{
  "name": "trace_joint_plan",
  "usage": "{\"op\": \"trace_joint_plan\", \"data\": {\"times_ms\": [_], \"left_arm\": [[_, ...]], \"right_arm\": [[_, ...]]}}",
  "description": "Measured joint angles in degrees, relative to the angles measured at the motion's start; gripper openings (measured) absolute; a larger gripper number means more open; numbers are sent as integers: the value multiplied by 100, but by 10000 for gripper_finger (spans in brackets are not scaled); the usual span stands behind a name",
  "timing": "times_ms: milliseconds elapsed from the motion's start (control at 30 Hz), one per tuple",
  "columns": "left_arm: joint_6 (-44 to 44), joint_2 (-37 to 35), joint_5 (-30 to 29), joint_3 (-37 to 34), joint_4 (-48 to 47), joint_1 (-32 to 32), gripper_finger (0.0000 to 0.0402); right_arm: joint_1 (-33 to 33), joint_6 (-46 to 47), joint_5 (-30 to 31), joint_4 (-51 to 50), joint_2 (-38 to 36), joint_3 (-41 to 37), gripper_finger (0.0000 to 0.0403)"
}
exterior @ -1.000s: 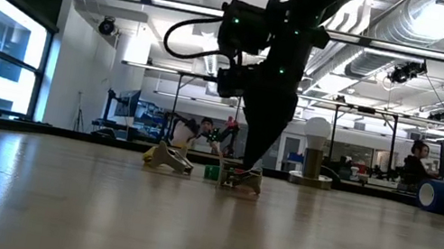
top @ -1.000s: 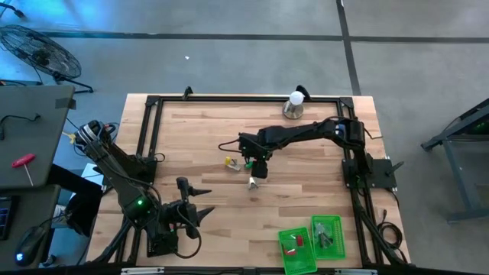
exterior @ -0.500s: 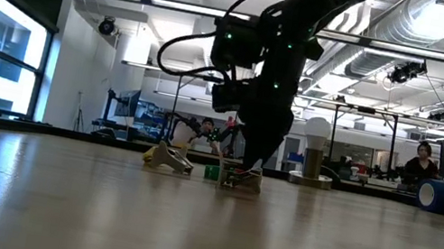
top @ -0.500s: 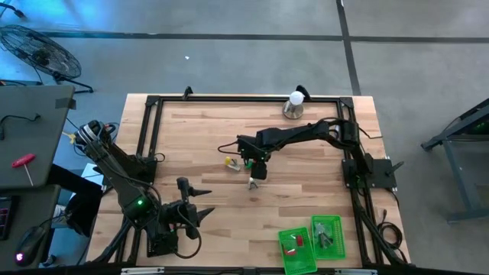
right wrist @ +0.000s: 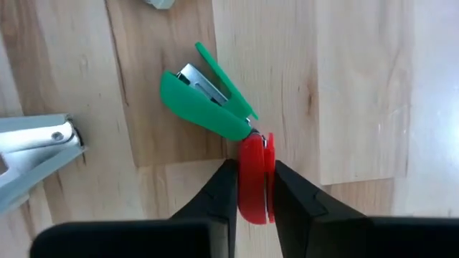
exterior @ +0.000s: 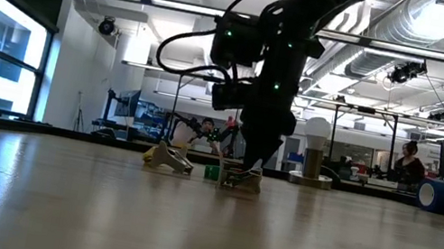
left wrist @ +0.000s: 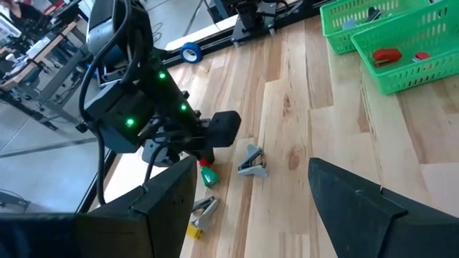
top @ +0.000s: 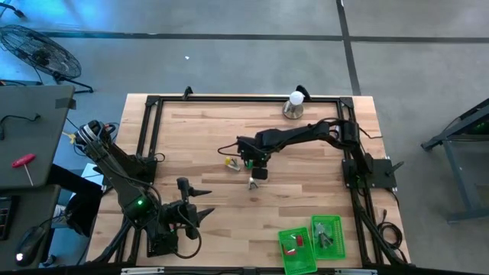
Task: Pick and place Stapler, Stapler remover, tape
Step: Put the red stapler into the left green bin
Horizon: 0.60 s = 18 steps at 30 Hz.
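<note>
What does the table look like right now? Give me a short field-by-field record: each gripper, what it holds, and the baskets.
right gripper: mid-table, jaws closed on the red end of the green-and-red stapler
grey staple remover: loose on the wood beside it
yellow-ended remover: loose, on the stapler's other side
left gripper: parked at the near-left, jaws open, empty
green baskets: near-right corner; red item in one, dark items in the other

In the right wrist view, the red part [right wrist: 254, 183] between the right gripper's fingers [right wrist: 222, 190] is partly hidden, and a grey clip [right wrist: 32, 147] is cut off by the edge. In the high view, the bin [top: 296, 250] contents are too small to be identified.
</note>
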Motion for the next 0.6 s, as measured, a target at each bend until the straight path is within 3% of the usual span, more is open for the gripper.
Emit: {"op": "trace_joint_plan", "data": {"times_ms": [300, 600], "left_arm": [[-244, 2, 117, 0, -244, 0, 259], [-768, 4, 171, 0, -655, 0, 259]], "right_arm": [[310, 159, 876, -605, -680, -35, 49], [1542, 1757, 1134, -1653, -2011, -15, 49]]}}
